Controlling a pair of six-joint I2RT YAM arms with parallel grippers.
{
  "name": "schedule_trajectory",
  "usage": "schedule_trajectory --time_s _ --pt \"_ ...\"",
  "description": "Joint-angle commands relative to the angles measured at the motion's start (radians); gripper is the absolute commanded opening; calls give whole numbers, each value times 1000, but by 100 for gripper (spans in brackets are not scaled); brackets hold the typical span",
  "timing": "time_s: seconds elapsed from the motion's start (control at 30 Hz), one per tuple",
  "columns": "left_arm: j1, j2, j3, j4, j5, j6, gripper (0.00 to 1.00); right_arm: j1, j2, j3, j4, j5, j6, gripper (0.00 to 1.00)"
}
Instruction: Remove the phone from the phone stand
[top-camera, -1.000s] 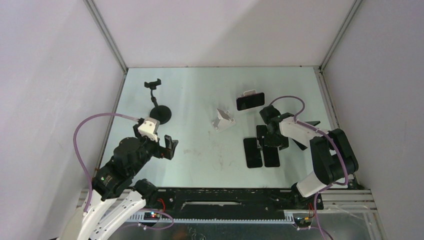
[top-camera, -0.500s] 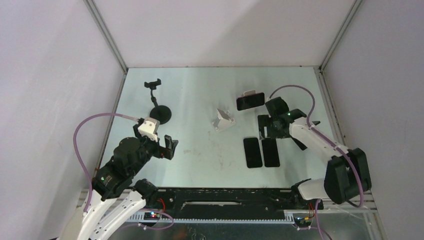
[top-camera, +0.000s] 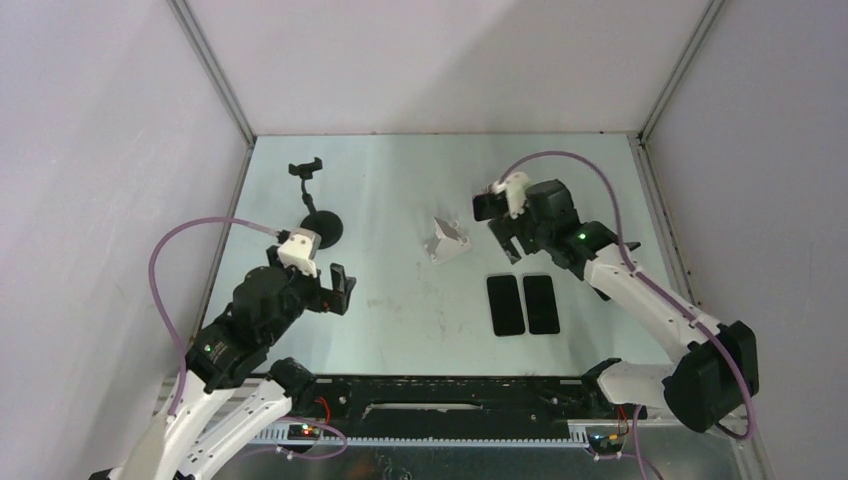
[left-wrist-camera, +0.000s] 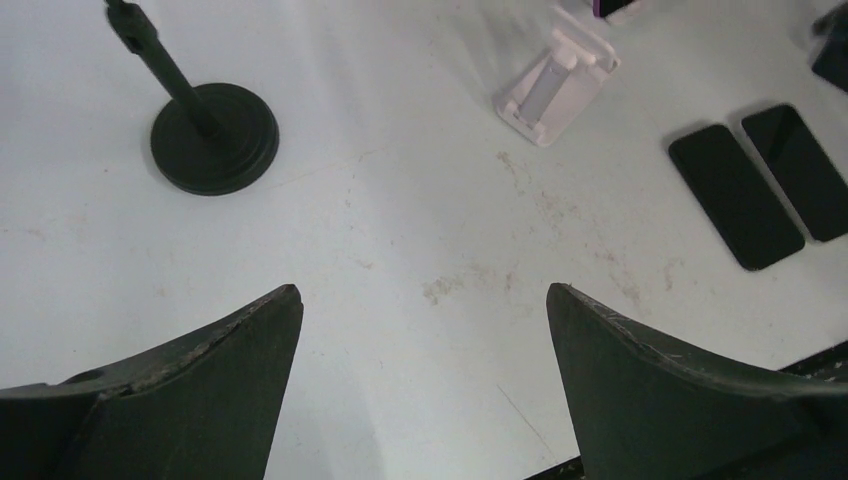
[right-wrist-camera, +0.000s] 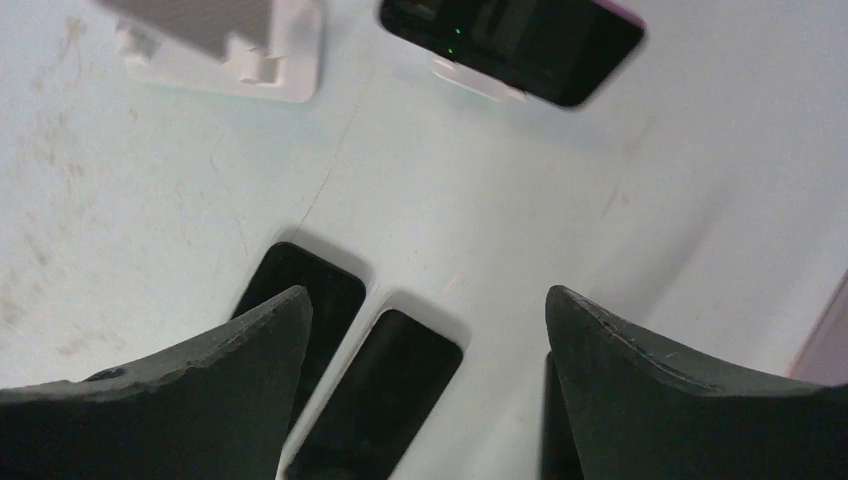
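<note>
A dark phone (top-camera: 483, 207) rests landscape on a small white stand at the back right. In the right wrist view the phone (right-wrist-camera: 510, 40) sits at the top, with its stand (right-wrist-camera: 470, 80) just below it. My right gripper (top-camera: 508, 240) is open and empty, hovering just in front of that phone, apart from it; in its own view the right gripper (right-wrist-camera: 428, 295) is over two flat phones. My left gripper (top-camera: 335, 290) is open and empty at the left, and shows in its own view (left-wrist-camera: 422, 291) over bare table.
Two dark phones (top-camera: 505, 305) (top-camera: 541, 303) lie flat side by side near the right front. An empty white stand (top-camera: 448, 240) sits mid-table. A black clamp stand on a round base (top-camera: 322, 228) is at the back left.
My right arm has lifted off the flat phones and swung back and left toward the phone on the stand. The left arm has barely moved.
</note>
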Motion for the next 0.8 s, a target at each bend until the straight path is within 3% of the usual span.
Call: schedule_trajectory --time_s 0.0,0.13,0.43,0.77 --pt "-5 -13 67 13 -80 -87 100 63 59 29 107 -82 -391 90" --pt "-7 -57 -24 83 -65 -122 100 78 108 28 190 -151 -556 90" --pt "-10 -62 -30 81 -60 -91 100 76 225 14 330 -312 -962 93" --pt "-10 -69 -30 78 -65 -90 100 42 382 13 483 -324 -1101 93"
